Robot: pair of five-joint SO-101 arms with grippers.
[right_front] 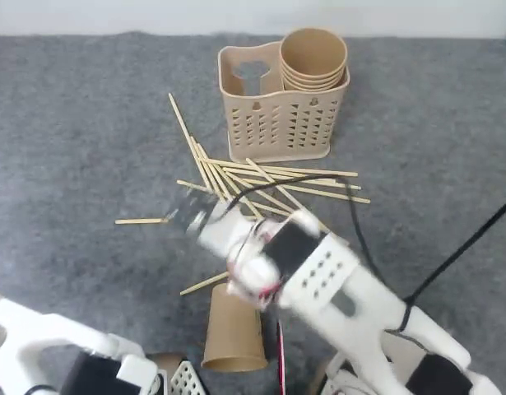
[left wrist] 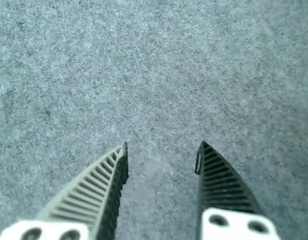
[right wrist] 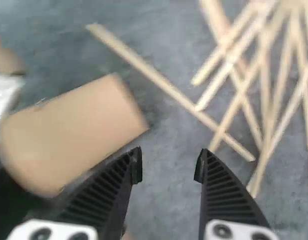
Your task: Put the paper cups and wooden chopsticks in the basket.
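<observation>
R gripper (right wrist: 167, 162) half open, empty, over mat (right wrist: 164, 130) btw loose cup (right wrist: 68, 135) and chopsticks (right wrist: 254, 75). L gripper (left wrist: 161, 157) open, empty, over bare mat. Basket (right_front: 273, 115) just beyond chopsticks, cup stack (right_front: 313, 58) inside.

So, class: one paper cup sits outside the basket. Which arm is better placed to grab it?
Right. Its open gripper hangs just beside the loose cup, with chopsticks close by. The left gripper, also open, looks down on bare carpet.
</observation>
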